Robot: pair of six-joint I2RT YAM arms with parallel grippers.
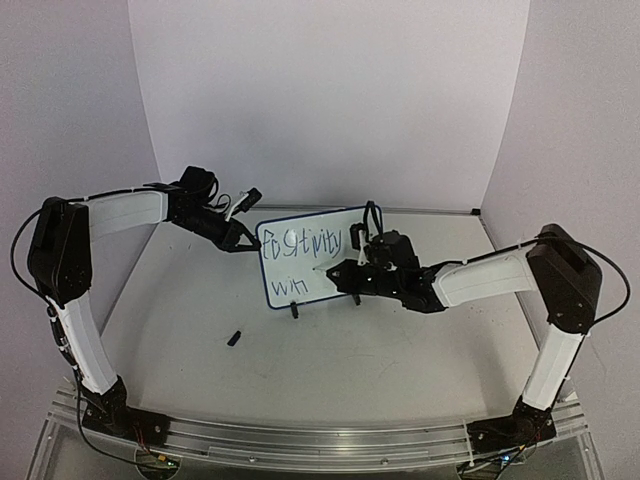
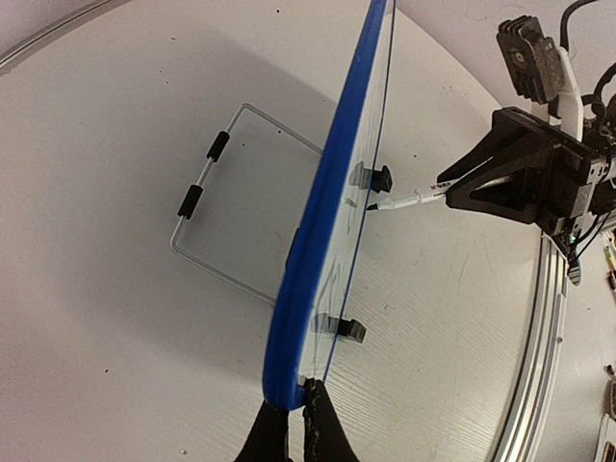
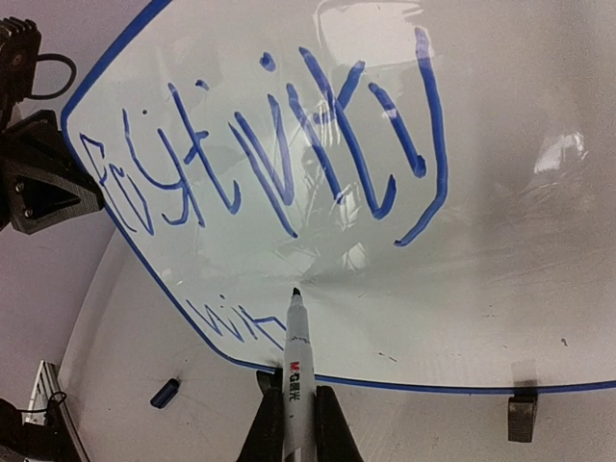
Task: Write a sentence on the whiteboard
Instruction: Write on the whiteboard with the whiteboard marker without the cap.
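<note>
The whiteboard stands upright on the table, seen edge-on in the left wrist view and face-on in the right wrist view. The sentence in blue reads "Positivity" on top and "win" below. My left gripper is shut on the board's blue frame at its left edge. My right gripper is shut on a white marker, whose black tip is just off the board face near the end of "win". From above, the right gripper is in front of the board.
The marker cap lies on the table in front of the board. Black clip feet hold the board's lower edge. A wire stand lies flat behind the board. A metal rail runs along the near edge.
</note>
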